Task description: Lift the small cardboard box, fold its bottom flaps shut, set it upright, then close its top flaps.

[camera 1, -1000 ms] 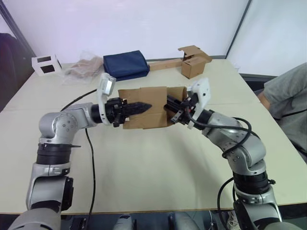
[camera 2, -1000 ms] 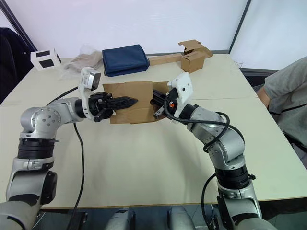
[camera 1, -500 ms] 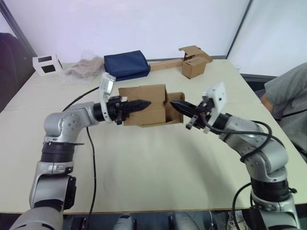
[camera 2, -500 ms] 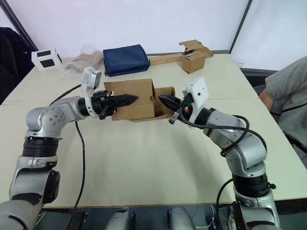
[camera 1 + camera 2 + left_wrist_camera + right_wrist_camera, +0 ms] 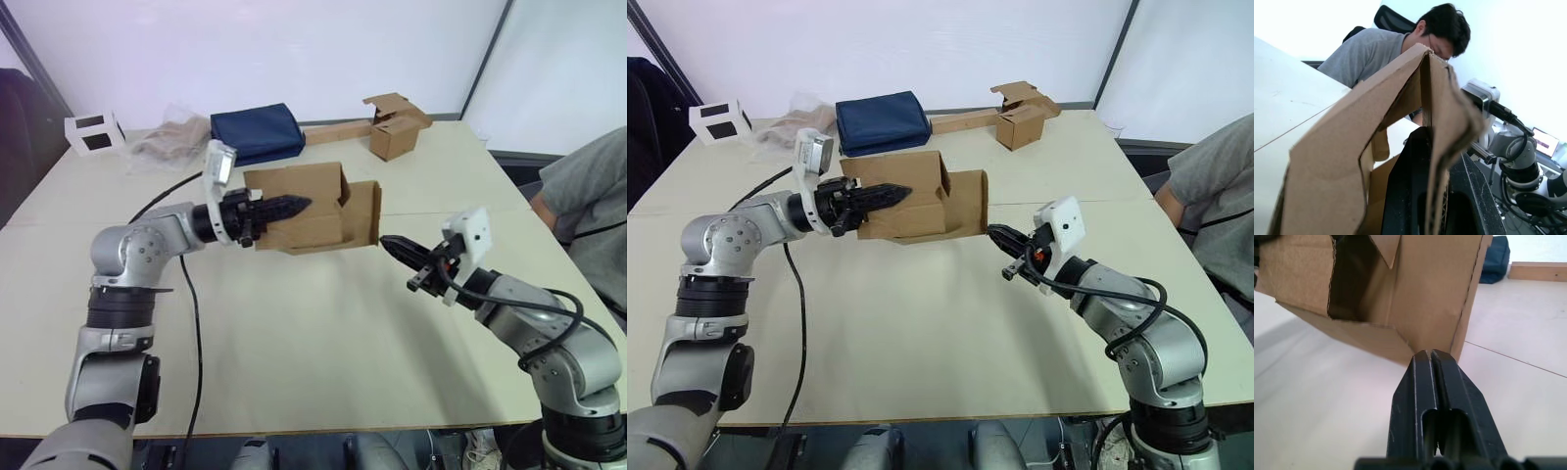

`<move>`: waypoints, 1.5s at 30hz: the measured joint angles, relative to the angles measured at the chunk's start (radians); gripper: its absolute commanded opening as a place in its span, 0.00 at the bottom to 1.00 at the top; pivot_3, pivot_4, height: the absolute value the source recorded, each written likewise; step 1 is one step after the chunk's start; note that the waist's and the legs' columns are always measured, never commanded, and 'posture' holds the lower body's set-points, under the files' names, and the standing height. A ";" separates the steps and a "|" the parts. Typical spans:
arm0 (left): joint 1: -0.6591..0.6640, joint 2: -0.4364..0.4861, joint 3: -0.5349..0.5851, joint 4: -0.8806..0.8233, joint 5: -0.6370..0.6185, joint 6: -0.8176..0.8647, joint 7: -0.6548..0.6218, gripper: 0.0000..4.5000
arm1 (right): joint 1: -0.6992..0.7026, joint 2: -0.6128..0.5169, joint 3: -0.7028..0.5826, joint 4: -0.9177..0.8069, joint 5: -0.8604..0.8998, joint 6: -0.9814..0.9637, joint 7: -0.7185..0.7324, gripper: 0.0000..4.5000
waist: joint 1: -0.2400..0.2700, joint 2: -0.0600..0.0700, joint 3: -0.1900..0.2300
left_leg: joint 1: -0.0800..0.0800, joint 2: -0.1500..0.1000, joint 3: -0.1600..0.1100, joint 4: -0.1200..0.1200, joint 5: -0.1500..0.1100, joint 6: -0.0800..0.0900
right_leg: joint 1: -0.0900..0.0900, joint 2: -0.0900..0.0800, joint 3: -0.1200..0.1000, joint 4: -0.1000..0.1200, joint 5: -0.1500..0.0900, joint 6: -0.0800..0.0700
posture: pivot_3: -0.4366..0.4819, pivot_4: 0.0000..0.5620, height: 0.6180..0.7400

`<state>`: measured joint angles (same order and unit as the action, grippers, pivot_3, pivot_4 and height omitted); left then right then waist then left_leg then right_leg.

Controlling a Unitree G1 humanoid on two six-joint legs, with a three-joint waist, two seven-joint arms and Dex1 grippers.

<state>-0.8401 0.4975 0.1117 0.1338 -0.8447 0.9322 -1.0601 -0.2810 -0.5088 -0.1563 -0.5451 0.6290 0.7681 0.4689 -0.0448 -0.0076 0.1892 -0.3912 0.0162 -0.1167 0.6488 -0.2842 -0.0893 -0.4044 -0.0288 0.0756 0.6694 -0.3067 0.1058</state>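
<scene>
Cardboard looks light and bendy, so the left hand pinching the small plain brown cardboard box wall grips well, while the clenched, empty right hand waits near the box's 4 o'clock.

Both head views look forward and down across the desk from nearly the same spot (slightly offset sideways), sharing the whole scene. The left wrist view sits very close along the small cardboard box, facing a seated person. The right wrist view faces the box's open end from near the desk.
</scene>
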 measured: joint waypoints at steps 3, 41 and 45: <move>0.000 0.000 0.000 -0.006 -0.007 0.006 0.001 0.02 | -0.006 0.024 0.025 0.002 -0.002 -0.011 -0.006 0.00 | 0.000 0.000 0.000 | 0.000 0.000 0.000 0.000 0.000 0.000 | 0.000 0.000 0.000 0.000 0.000 0.000 | 0.48 0.27 1.00; -0.008 -0.009 0.066 -0.087 -0.133 0.078 0.073 0.00 | -0.101 0.161 -0.323 0.274 0.562 0.010 -0.072 0.90 | -0.001 0.000 0.000 | 0.000 0.000 0.000 0.000 0.000 0.000 | 0.000 0.000 0.000 0.000 0.000 0.000 | 0.48 0.27 1.00; -0.008 -0.018 0.067 -0.097 -0.155 0.085 0.091 0.00 | -0.114 0.217 -0.316 0.377 0.602 -0.001 -0.071 0.99 | -0.002 0.000 0.000 | 0.000 0.000 0.000 0.000 0.000 0.000 | 0.000 0.000 0.000 0.000 0.000 0.000 | 0.48 0.27 1.00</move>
<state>-0.8481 0.4795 0.1791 0.0365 -0.9997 1.0175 -0.9687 -0.3952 -0.2921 -0.4727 -0.1682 1.2306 0.7671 0.3976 -0.0468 -0.0073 0.1892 -0.3907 0.0163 -0.1166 0.6487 -0.2842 -0.0894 -0.4041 -0.0287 0.0757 0.6699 -0.3067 0.1058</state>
